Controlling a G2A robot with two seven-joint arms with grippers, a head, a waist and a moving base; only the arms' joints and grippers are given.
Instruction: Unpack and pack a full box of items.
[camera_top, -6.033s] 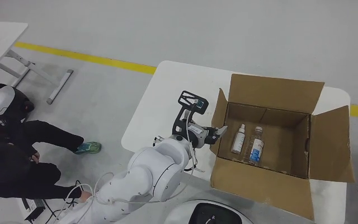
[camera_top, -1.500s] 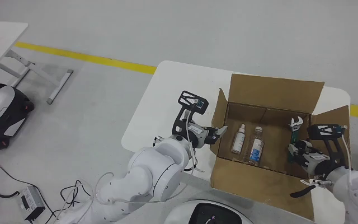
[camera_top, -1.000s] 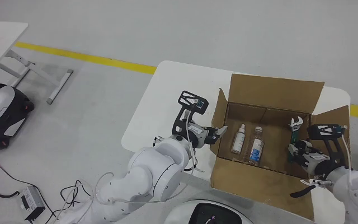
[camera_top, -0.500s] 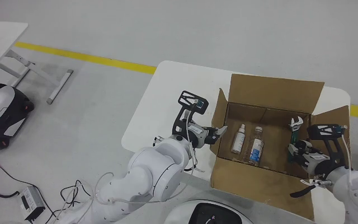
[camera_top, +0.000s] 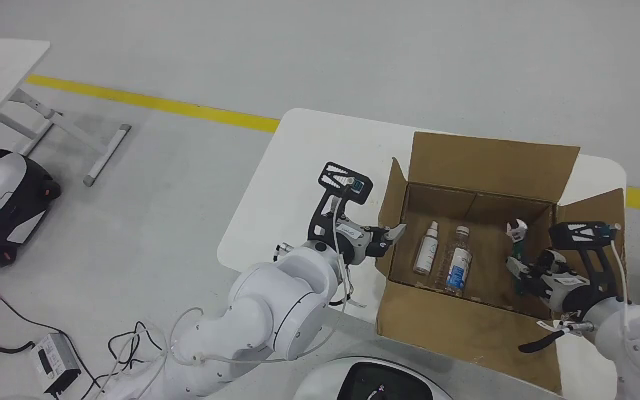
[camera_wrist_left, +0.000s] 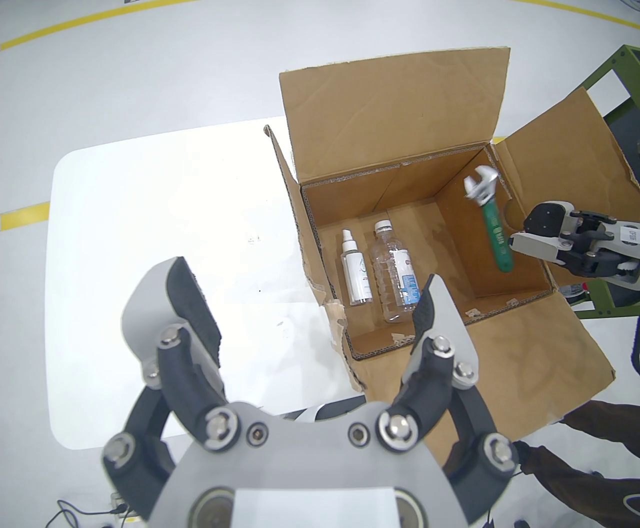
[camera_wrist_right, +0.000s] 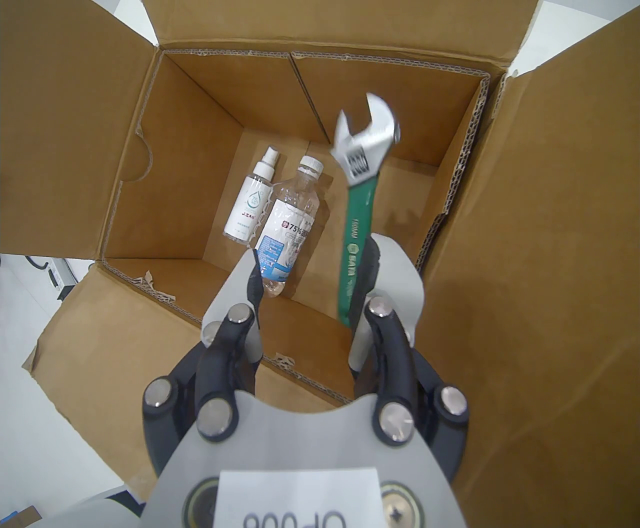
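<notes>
Top view had the left gripper (camera_top: 392, 242) nearest, at the middle of the frame. Its jaws were spread wide and held nothing, over the white counter (camera_top: 300, 170) just beside the open cardboard box (camera_top: 470, 330). Toward the lower right, the right gripper (camera_wrist_right: 316, 267) sat at the box's right wall. Its fingers were parted wider than the green-handled wrench (camera_wrist_right: 356, 225), whose handle leaned against one finger while its silver head tipped out over the box. Farther in, on the box floor, a white spray bottle (camera_top: 427, 248) and a clear water bottle (camera_top: 459, 258) lay side by side.
</notes>
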